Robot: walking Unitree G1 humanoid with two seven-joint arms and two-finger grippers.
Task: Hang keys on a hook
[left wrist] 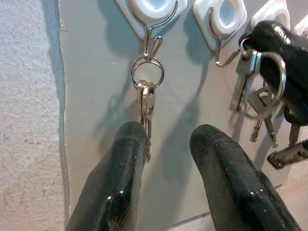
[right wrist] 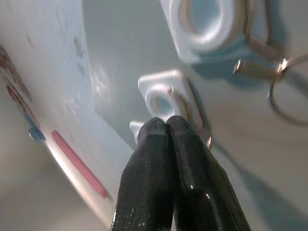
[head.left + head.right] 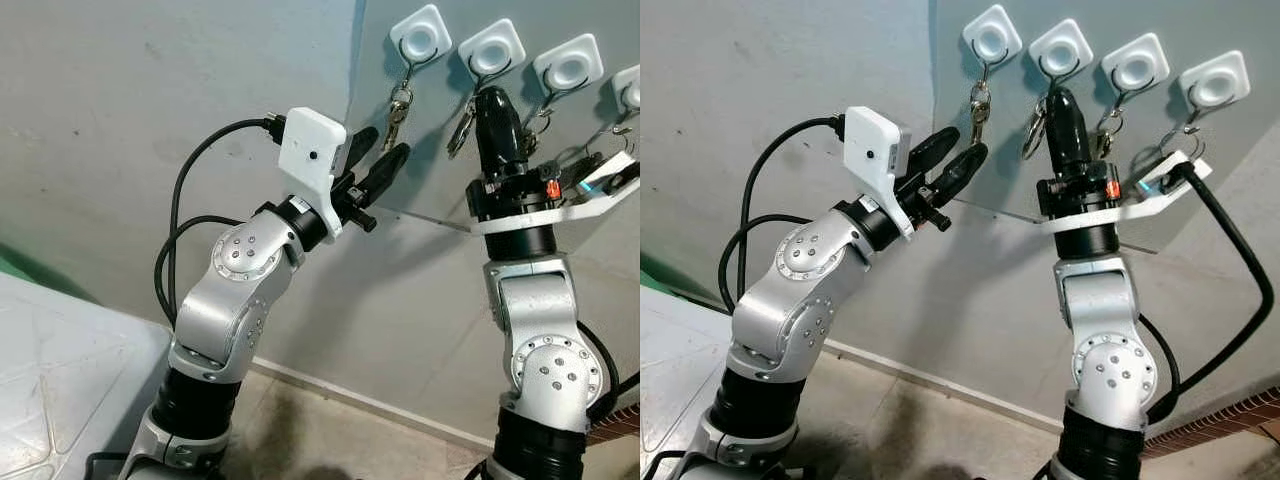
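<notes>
Several white hooks sit in a row on a grey board (image 3: 420, 180) on the wall. A bunch of keys (image 1: 147, 98) hangs from the first hook (image 3: 421, 38). My left gripper (image 3: 385, 143) is open just below that bunch, its fingers either side of the keys without holding them. The second hook (image 1: 222, 29) is bare. My right gripper (image 3: 490, 95) points up just under it, shut on a ring of keys (image 1: 262, 91) that dangles at its fingertips. More keys (image 3: 535, 120) hang from the third hook (image 3: 567, 65).
A fourth hook (image 3: 630, 88) at the far right also carries keys. A white surface (image 3: 60, 370) lies at the lower left, beside my left arm. The floor (image 3: 330, 430) meets the wall at a pale skirting strip.
</notes>
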